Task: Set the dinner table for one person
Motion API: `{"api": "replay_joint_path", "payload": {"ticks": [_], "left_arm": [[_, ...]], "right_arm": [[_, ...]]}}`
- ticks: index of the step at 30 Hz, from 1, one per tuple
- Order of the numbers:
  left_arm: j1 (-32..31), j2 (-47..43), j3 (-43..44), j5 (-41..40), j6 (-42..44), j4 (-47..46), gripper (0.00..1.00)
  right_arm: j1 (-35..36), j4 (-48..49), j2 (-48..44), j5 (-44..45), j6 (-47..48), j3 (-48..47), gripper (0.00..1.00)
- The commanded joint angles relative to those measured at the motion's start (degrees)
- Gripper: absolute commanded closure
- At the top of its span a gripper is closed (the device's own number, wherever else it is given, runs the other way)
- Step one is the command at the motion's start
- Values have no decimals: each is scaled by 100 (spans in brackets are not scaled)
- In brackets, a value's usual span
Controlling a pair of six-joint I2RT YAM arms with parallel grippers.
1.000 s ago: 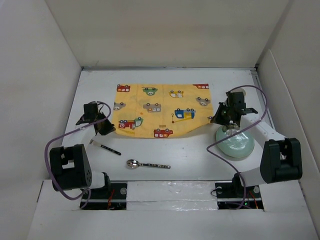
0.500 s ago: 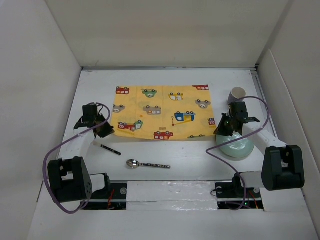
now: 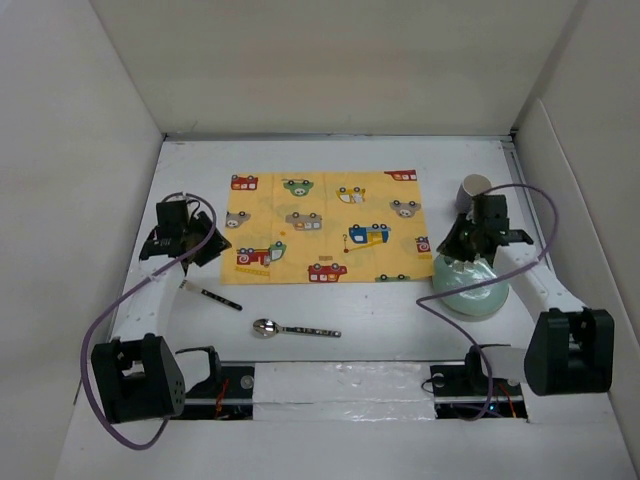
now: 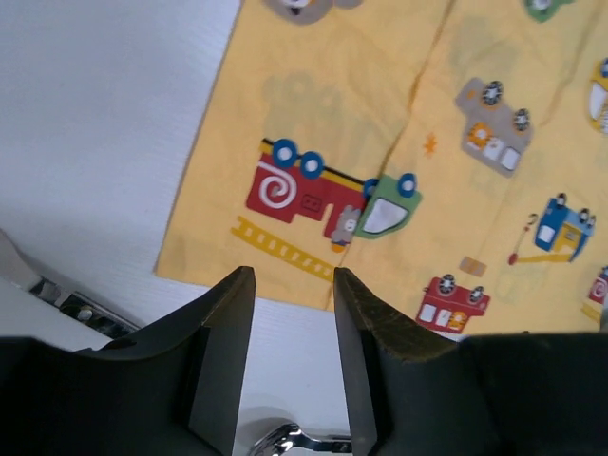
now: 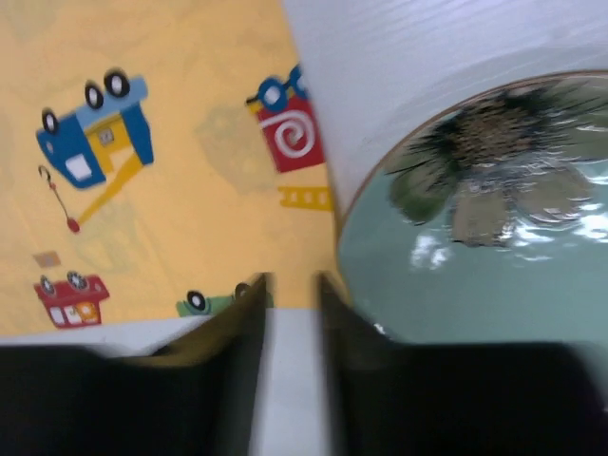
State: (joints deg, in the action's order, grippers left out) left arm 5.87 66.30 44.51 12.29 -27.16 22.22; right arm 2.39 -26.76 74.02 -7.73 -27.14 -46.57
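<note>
The white dinner table (image 3: 340, 305) carries a yellow placemat with cartoon cars (image 3: 325, 225), lying flat in the middle. My left gripper (image 3: 200, 248) is open and empty just off the mat's near left corner; in the left wrist view its jaws (image 4: 293, 285) frame the mat's near edge (image 4: 380, 142) and bare table. My right gripper (image 3: 458, 247) is open a little and empty, between the mat's near right corner and a pale green plate (image 3: 470, 292). The right wrist view shows the gripper (image 5: 290, 285), the mat (image 5: 171, 142) and the plate (image 5: 475, 237).
A fork with a dark handle (image 3: 210, 295) lies near the left gripper. A spoon (image 3: 293, 329) lies in front of the mat; its bowl shows in the left wrist view (image 4: 285, 439). A grey cup (image 3: 474, 187) stands behind the right gripper. White walls enclose the table.
The placemat now lies flat. Both grippers have drawn back from its near corners, the left one upwards, the right one to the right.
</note>
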Motion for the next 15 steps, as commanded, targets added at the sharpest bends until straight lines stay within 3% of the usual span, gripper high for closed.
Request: {"api": "replay_joint_path", "payload": {"ticks": [1, 2, 3, 4, 5, 8, 11, 12, 15], "left_arm": [[-60, -354, 391, 501, 88, -42, 65], [-60, -398, 374, 763, 88, -77, 72], [-120, -477, 348, 896, 70, -121, 79], [-217, -521, 287, 993, 35, -234, 94], [-270, -565, 251, 1081, 18, -270, 100], [-410, -706, 76, 1459, -35, -446, 100], [-515, -908, -56, 1661, -114, -578, 100], [-577, -1013, -65, 1662, -140, -613, 100], [-692, -1093, -118, 1864, -246, -763, 98]], "right_arm": [[-458, -84, -764, 964, -747, -12, 84], [-590, -57, -940, 1157, -1089, 85, 100], [-748, -66, -1081, 1386, -1214, 191, 100], [-1097, -57, -1309, 1423, -1337, 279, 100], [-1266, -74, -1389, 1449, -1521, 445, 100], [-1846, -381, -1583, 1668, -1890, 596, 100], [-2215, -934, -1532, 2177, -1997, 579, 68], [-2313, -1101, -1461, 2492, -2015, 474, 52], [-2734, -1437, -1399, 2601, -1769, 411, 32]]}}
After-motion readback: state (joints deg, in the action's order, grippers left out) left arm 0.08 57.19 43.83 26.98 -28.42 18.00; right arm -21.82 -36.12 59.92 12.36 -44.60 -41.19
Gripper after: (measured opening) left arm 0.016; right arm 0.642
